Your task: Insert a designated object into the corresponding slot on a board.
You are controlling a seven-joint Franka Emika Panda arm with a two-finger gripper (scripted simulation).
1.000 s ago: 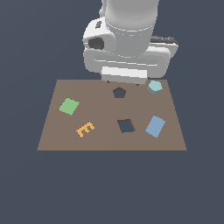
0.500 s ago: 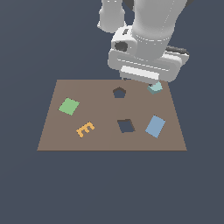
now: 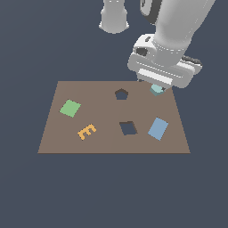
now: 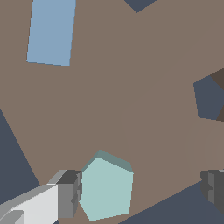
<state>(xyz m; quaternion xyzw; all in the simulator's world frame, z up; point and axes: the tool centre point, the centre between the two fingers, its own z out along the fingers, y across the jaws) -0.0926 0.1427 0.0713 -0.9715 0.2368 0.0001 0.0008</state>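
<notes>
One pale teal block (image 4: 106, 189), five-sided and chunky, flat on the brown board (image 3: 107, 142) near its far corner at the exterior view's right, half hidden there under the arm. No clear long axis; about as wide as long, one flat face up, one corner aimed toward the light-blue tile (image 4: 50, 31). End effector (image 4: 142, 188) spread wide, released, grasping nothing: one finger (image 4: 70, 194) just beside the block's edge, contact not discernible, the other finger (image 4: 213, 186) well apart. Two dark cutouts in the board: one pentagon slot (image 3: 121, 94), apart from the block toward the exterior view's left, and one parallelogram cutout (image 3: 128, 128). One green tile (image 3: 70, 108), one orange letter E (image 3: 87, 131), one light-blue tile, all lying flat.
</notes>
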